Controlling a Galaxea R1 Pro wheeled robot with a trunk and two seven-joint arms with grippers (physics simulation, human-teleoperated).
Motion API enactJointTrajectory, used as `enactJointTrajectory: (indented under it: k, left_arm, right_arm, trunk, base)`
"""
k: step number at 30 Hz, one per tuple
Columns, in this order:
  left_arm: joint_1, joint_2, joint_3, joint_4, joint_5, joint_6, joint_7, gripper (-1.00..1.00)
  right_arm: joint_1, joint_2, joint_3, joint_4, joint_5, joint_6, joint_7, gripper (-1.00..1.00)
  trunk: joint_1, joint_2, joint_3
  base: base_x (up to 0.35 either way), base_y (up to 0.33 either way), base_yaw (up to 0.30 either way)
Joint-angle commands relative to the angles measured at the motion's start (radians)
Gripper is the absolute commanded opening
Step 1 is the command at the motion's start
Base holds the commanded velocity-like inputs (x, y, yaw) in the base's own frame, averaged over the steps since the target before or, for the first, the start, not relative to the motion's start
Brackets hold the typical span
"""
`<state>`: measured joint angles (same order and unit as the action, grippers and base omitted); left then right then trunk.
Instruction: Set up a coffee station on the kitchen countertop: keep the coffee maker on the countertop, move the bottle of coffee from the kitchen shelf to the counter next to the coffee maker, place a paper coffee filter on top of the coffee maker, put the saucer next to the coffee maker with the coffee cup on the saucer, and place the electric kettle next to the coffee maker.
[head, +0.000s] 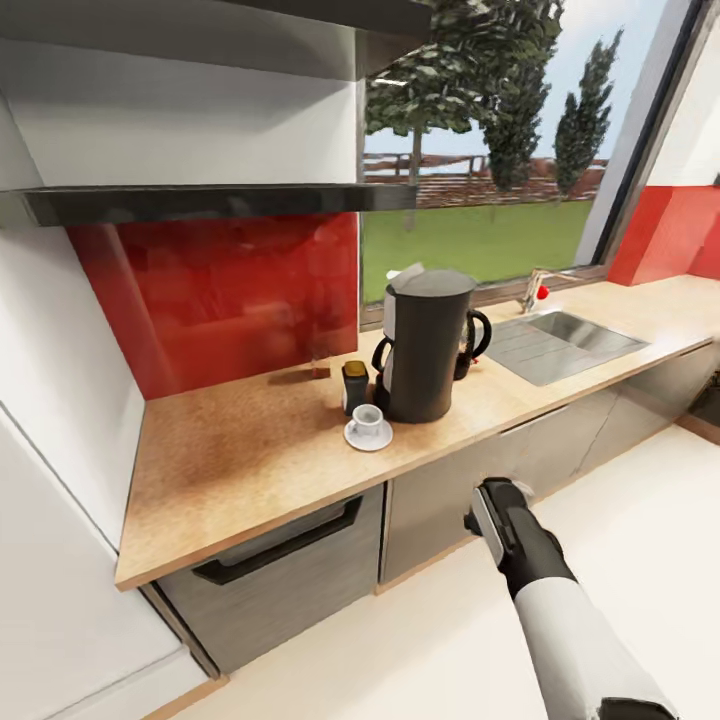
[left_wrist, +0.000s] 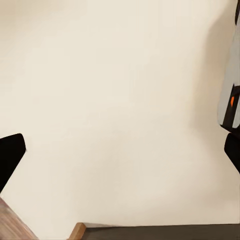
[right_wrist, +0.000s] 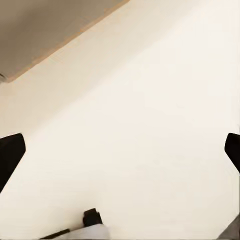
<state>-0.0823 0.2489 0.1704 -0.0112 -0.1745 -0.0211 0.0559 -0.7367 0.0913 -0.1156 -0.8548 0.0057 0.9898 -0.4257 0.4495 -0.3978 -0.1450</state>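
A black coffee maker (head: 428, 345) stands mid-countertop (head: 230, 450), a cup (head: 367, 420) on its saucer (head: 368, 436) just left and near. The cup seems light and fragile; grasp its rim. Both grippers hang spread apart, empty, over the floor.

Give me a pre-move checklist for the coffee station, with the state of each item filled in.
1. Coffee maker on the countertop: ok.
2. Coffee cup on the saucer beside the maker: ok.
3. Bottle of coffee on the counter next to the maker: ok.
4. Paper filter on top of the maker: cannot tell; something white shows behind its lid.
5. Electric kettle next to the maker: cannot tell; a dark shape is mostly hidden behind it.
6. Right gripper free: ok, its fingers are spread over bare floor.
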Motion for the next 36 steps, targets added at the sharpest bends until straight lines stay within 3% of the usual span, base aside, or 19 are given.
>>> enactJointTrajectory:
  k: [1, 3, 7, 13, 16, 20, 26, 28, 36]
  left_arm:
    - [-0.001, 0.0, 0.008, 0.001, -0.01, -0.002, 0.002, 1.0]
    - [-0.001, 0.0, 0.008, 0.001, -0.01, -0.002, 0.002, 1.0]
    - [-0.001, -0.011, 0.008, 0.001, -0.011, -0.003, 0.002, 1.0]
    - [-0.001, -0.033, 0.008, 0.0, -0.011, -0.004, 0.002, 1.0]
    - [-0.001, -0.042, 0.008, -0.001, -0.01, -0.005, 0.002, 1.0]
    - [-0.001, -0.058, 0.008, -0.001, -0.009, -0.006, 0.003, 1.0]
    - [-0.001, -0.087, 0.009, 0.0, -0.011, -0.04, 0.004, 1.0]
    - [-0.001, -0.089, 0.009, 0.0, -0.012, -0.044, 0.004, 1.0]
    - [-0.001, -0.091, 0.008, 0.011, -0.01, -0.048, 0.004, 1.0]
  right_arm:
    - [-0.001, 0.002, -0.002, 0.062, 0.003, 0.003, -0.002, 1.0]
    - [-0.001, 0.003, 0.003, 0.156, 0.003, 0.0, -0.002, 1.0]
    - [-0.001, 0.004, 0.052, 0.351, 0.002, -0.062, -0.001, 1.0]
    - [-0.001, 0.003, 0.079, 0.649, 0.001, -0.343, 0.002, 1.0]
    - [0.009, 0.003, 0.081, 0.783, 0.002, -0.539, 0.004, 1.0]
    - [0.097, 0.003, 0.083, 0.819, 0.003, -0.668, 0.038, 1.0]
    - [0.221, 0.003, 0.083, 0.828, 0.006, -0.703, 0.263, 1.0]
    - [0.254, 0.002, 0.083, 0.829, 0.007, -0.705, 0.309, 1.0]
    - [0.324, 0.003, 0.083, 0.829, 0.005, -0.703, 0.34, 1.0]
  trunk:
    - [0.001, -0.002, -0.002]
    - [0.001, -0.002, -0.002]
    - [0.001, -0.002, -0.002]
    - [0.001, -0.002, -0.002]
    - [0.001, -0.002, -0.002]
    - [0.001, -0.002, -0.002]
    - [0.001, -0.002, -0.002]
    - [0.001, -0.002, -0.002]
    - [0.001, -0.002, -0.002]
  base:
    - [0.0, 0.0, -0.267]
    - [0.0, 0.0, -0.267]
    - [0.0, 0.0, -0.267]
    - [0.0, 0.0, -0.267]
    - [0.0, 0.0, -0.266]
    - [0.0, 0.0, -0.265]
    - [0.0, 0.0, -0.24]
    - [0.0, 0.0, -0.229]
    - [0.0, 0.0, -0.156]
